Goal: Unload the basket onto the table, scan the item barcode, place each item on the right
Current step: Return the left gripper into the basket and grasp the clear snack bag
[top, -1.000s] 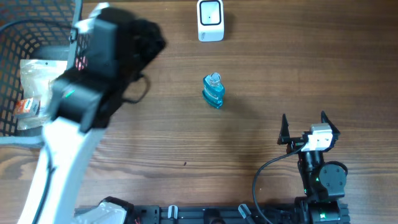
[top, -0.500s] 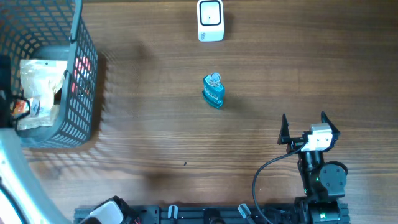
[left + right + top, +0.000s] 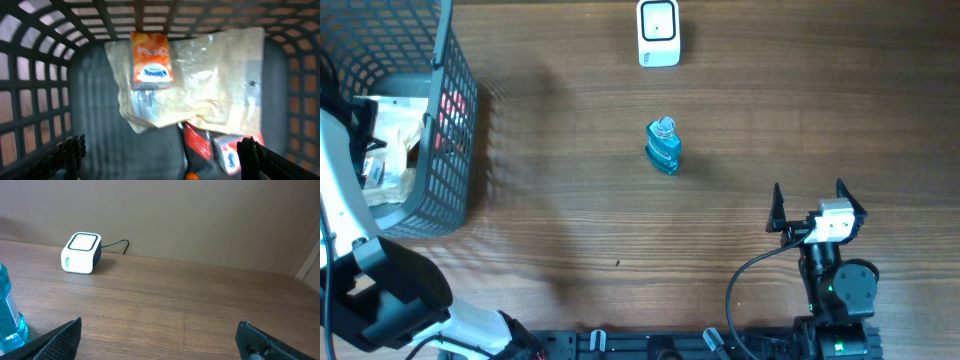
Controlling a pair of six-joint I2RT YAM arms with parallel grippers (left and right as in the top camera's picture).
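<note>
Overhead view: at the far left, a dark grey mesh basket (image 3: 457,120) stands on a brown wooden table (image 3: 570,220). The white left arm (image 3: 340,190) reaches over the basket's near side and covers part of it.

From the left wrist camera, looking down into the basket, a crinkled clear bag (image 3: 210,85) lies on the bottom. An orange packet (image 3: 151,60) rests on top of the bag, and a red packet (image 3: 220,147) is partly tucked under its lower edge. The print on all three is too blurred to read. The left claw (image 3: 161,149) hangs above them, spread wide and holding nothing.

Near the middle of the table a small blue bottle (image 3: 663,146) stands upright by itself. Beyond it, at the far edge, is a white box-shaped scanner (image 3: 658,32); its black cable (image 3: 117,244) runs toward a plain beige wall (image 3: 200,215).

At the near right, the right claw (image 3: 808,205) is also spread wide and empty, well apart from the bottle. The right wrist camera shows the bottle cut off at the left edge of its view.
</note>
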